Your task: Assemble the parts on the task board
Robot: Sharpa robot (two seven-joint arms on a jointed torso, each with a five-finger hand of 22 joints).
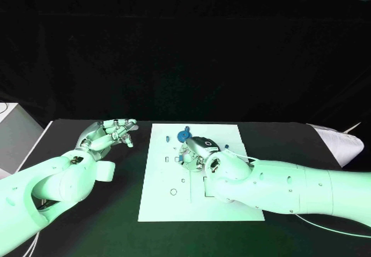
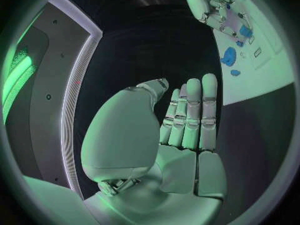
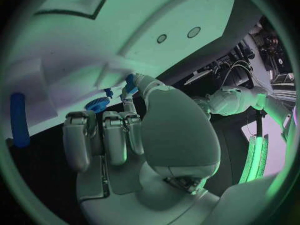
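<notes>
Nearest, a white board (image 1: 166, 206) lies on the black table (image 1: 294, 136), its near half bare apart from small holes and slots. The right arm reaches over the board from its right side, covering part of that edge. The right hand (image 1: 199, 150) sits over the board's middle, fingers curled downward; in the right wrist view its thumb and a fingertip (image 3: 129, 97) pinch a small blue part (image 3: 130, 84) close against the board. Just beside that, a round blue toothed part (image 3: 97, 104) sits on the board, and another small blue part sits on the board, apart from the hand.

Left of the board, over bare table, the left hand (image 1: 112, 135) hovers with its fingers (image 2: 194, 110) partly curled, holding nothing and touching nothing. A strip of black table separates it from the board's left edge.

Farther along, near the board's far edge, a blue part (image 1: 184, 134) shows just beyond the right hand. Past the far edge, the table ends almost at once at a black backdrop.
</notes>
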